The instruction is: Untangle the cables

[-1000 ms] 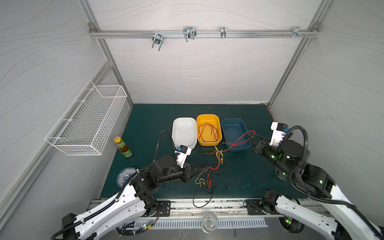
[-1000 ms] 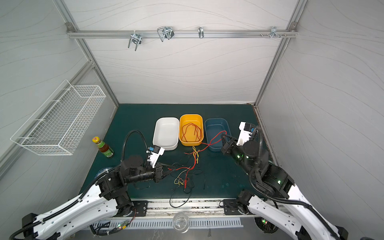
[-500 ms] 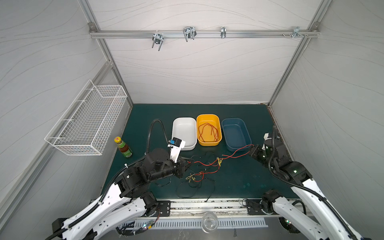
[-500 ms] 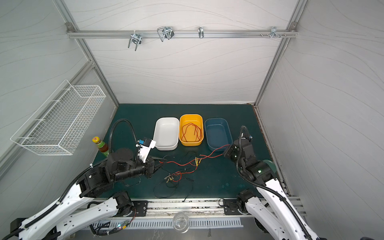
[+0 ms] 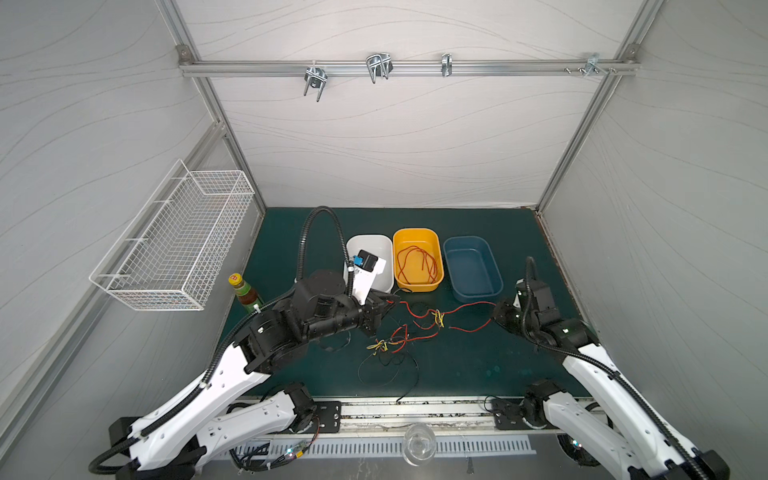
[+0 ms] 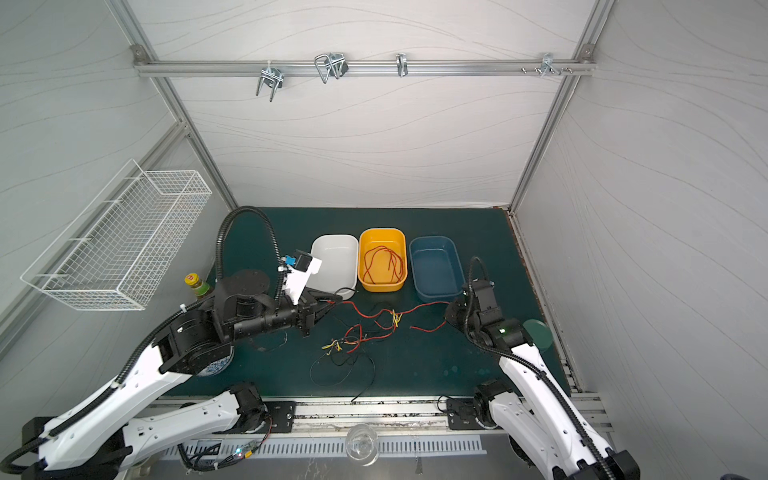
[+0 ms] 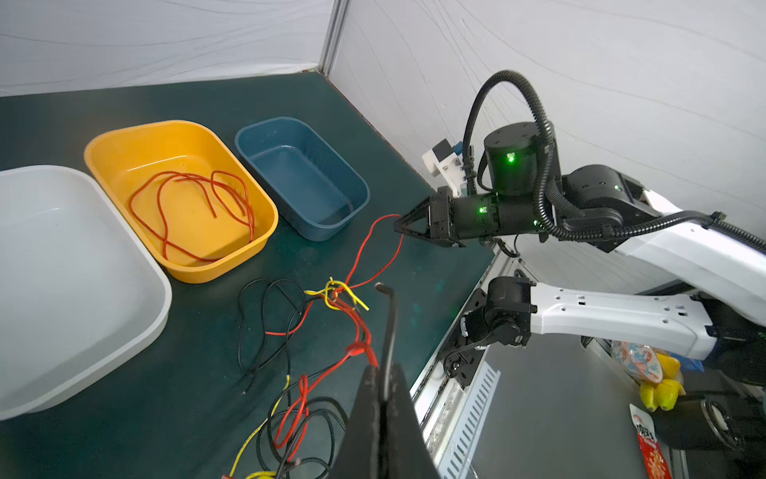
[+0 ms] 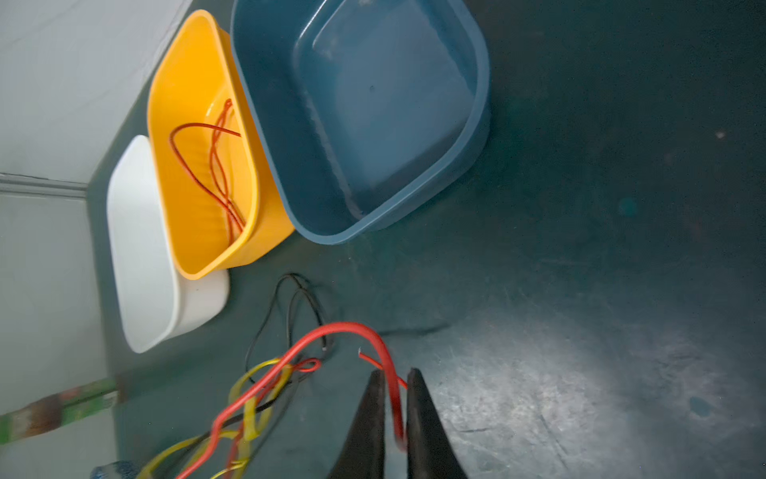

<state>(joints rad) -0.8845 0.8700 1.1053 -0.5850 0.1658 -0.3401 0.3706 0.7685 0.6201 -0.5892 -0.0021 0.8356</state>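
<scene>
The cables [image 5: 399, 336] [image 6: 357, 336] are thin red, black and pale yellow wires, knotted together on the green mat between my two arms. My left gripper [image 5: 390, 300] [image 6: 332, 302] [image 7: 383, 369] is shut on them. A black end [image 7: 389, 327] sticks out of its jaws, and a red strand runs in at the tip. My right gripper [image 5: 494, 318] [image 6: 448, 316] [image 8: 391, 373] sits low at the right of the tangle. Its jaws stand slightly apart, with a red cable [image 8: 389, 373] lying loose in the gap. Another red cable [image 5: 415, 262] lies coiled in the yellow tub [image 5: 417, 286].
A white tub [image 5: 388, 282], the yellow tub and a blue tub [image 5: 473, 297] stand in a row behind the tangle. A bottle [image 5: 243, 291] is at the mat's left edge. A wire basket [image 5: 174, 245] hangs on the left wall. A glass [image 5: 419, 440] stands in front of the mat.
The right arm has come down and drawn the red cable toward the front of the mat, while the left gripper pulled back toward the white tub. The tangle is stretched out between them. The right jaws have parted a little.
</scene>
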